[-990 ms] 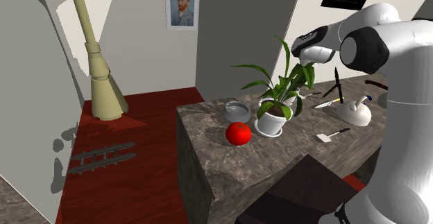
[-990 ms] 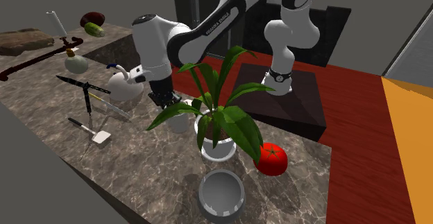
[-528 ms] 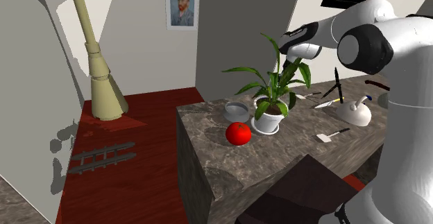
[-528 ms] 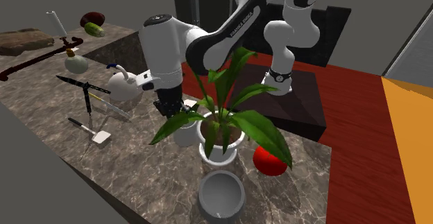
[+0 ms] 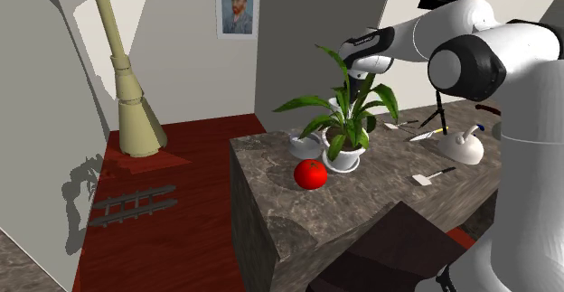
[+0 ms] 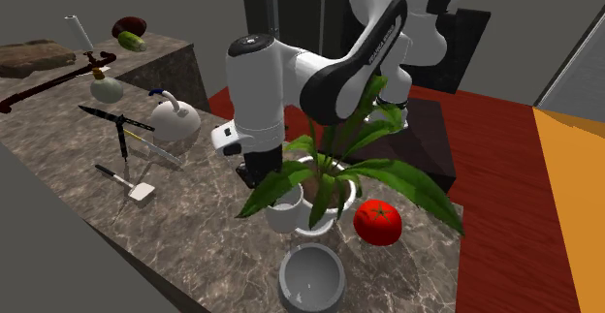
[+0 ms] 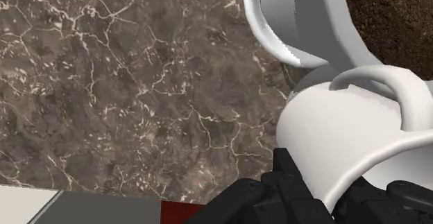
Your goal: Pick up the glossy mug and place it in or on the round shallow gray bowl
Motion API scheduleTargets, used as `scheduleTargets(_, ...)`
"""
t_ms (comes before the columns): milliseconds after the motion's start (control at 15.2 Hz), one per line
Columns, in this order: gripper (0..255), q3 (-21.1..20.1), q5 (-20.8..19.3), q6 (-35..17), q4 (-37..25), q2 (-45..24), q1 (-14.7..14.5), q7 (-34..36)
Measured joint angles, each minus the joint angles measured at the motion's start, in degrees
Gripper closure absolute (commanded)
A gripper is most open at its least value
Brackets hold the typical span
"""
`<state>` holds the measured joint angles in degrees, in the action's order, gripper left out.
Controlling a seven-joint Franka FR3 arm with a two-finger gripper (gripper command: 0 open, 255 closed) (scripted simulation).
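1. Since 1.0 s ago, the arm has swung toward the lower centre of the second exterior view, taking the mug [image 6: 286, 214] with it. The plant pot [image 6: 330, 200] has slid the same way and its leaves have swung round.
2. The fingers [image 7: 290, 181] pinch the mug, one inside and one outside its wall at the rim. Judged purpose: carrying it to the bowl [image 6: 312, 280].
3. The mug sits at lower centre of the second exterior view, pressed against the pot's left side. It is just above the bowl in the frame. Cannot tell whether it is clear of the tabletop [image 6: 194, 234].
4. Judgement: contact between mug and pot probably explains the plant's shift, since the pot stands close beside the route.
5. The mug is plain white and smooth, with soft glossy shading. Its looped handle faces the pot.
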<state>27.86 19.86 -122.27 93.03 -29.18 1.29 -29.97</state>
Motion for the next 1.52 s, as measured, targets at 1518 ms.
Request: scheduleTargets(1518, 255, -4.8, 3.0, -9.4, -1.0, -8.2, -2.9, 4.5)
